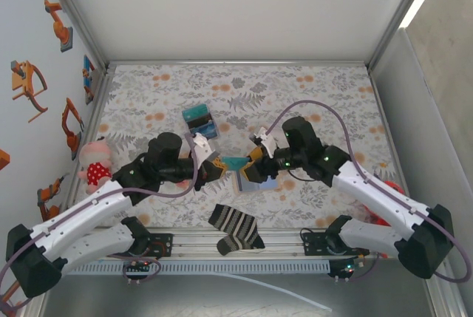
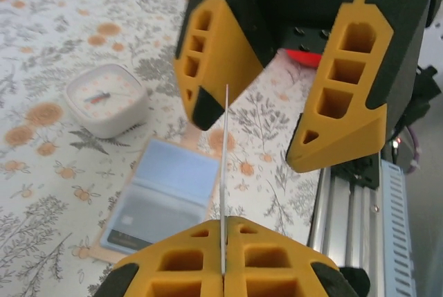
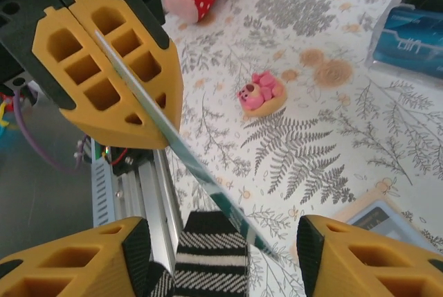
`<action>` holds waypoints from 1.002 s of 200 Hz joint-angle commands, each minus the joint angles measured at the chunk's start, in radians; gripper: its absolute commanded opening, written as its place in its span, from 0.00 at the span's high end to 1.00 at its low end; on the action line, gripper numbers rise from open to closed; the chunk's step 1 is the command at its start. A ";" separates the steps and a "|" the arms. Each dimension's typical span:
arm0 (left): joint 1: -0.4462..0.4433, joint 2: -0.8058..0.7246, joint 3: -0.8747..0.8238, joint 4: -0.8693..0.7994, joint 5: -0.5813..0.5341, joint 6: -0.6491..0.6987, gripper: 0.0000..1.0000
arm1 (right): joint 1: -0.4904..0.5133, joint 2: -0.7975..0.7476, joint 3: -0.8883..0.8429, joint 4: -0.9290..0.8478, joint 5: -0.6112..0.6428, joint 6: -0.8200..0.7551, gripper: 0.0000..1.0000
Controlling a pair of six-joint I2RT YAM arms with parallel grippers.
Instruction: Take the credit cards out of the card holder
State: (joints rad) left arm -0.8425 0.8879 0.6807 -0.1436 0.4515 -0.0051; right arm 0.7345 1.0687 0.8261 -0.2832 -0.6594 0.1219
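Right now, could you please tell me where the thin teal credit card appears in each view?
Top external: thin teal credit card, table centre, up-left of the open tan card holder.
Left wrist: edge-on vertical line, centre; card holder lower left.
Right wrist: diagonal strip from upper left; card holder bottom right.
Shared landmark: the card holder.

Card holder cut off at btm edge; clear box cut by rt edge.
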 commanded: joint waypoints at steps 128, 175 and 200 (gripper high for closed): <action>0.006 -0.064 -0.075 0.351 0.046 -0.318 1.00 | -0.003 -0.073 -0.166 0.658 -0.067 0.341 0.75; 0.006 -0.081 -0.016 0.237 0.025 -0.243 0.68 | -0.001 -0.084 -0.134 0.553 -0.087 0.292 1.00; 0.006 -0.086 0.068 0.092 -0.018 -0.130 0.58 | -0.001 -0.104 -0.106 0.432 -0.074 0.228 1.00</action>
State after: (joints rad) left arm -0.8364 0.8314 0.6498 0.0662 0.4568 -0.2558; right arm 0.7319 0.9943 0.6601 0.2604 -0.7361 0.4221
